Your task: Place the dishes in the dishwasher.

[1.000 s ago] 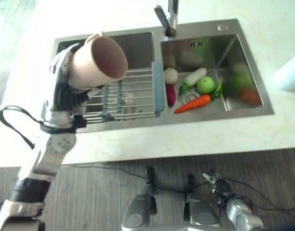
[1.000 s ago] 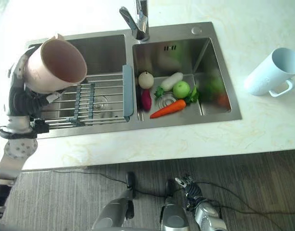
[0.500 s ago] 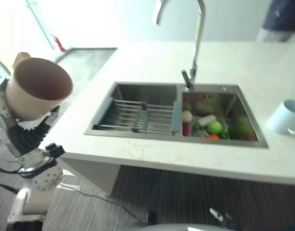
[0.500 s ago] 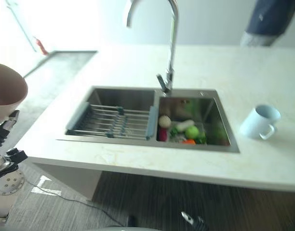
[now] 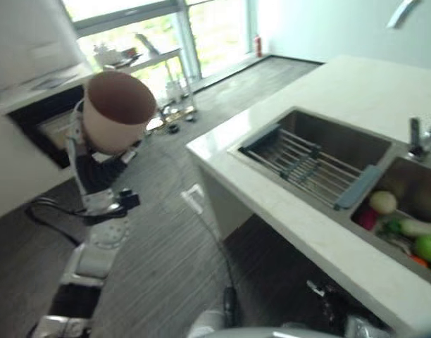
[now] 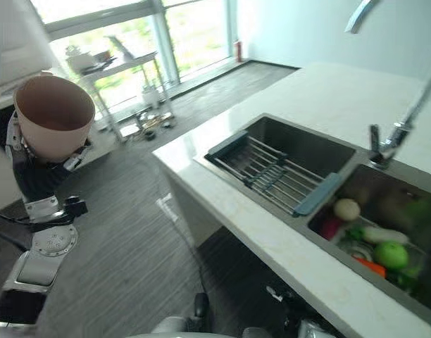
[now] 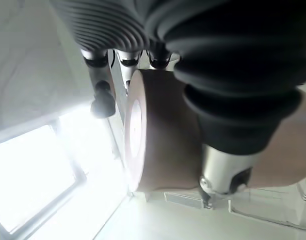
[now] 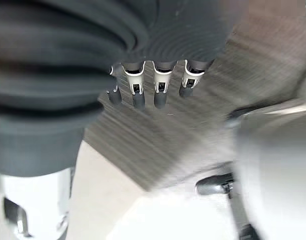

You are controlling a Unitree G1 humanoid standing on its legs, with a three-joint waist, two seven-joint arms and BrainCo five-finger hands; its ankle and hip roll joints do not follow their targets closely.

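While the view looks across the kitchen:
Left robot hand: curled round the pale pink plastic cup, held raised over the grey floor, well apart from the table.
Right robot hand: fingers relaxed, empty, above the floor.
Steel double sink: holds a slatted rack and vegetables.

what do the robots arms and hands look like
The left arm is silver-grey, built of jointed segments, with a round perforated disc at one joint. Its left hand and wrist sit under a dark ribbed cover. The right hand has the same ribbed cover, and a row of silver fingers with dark tips.
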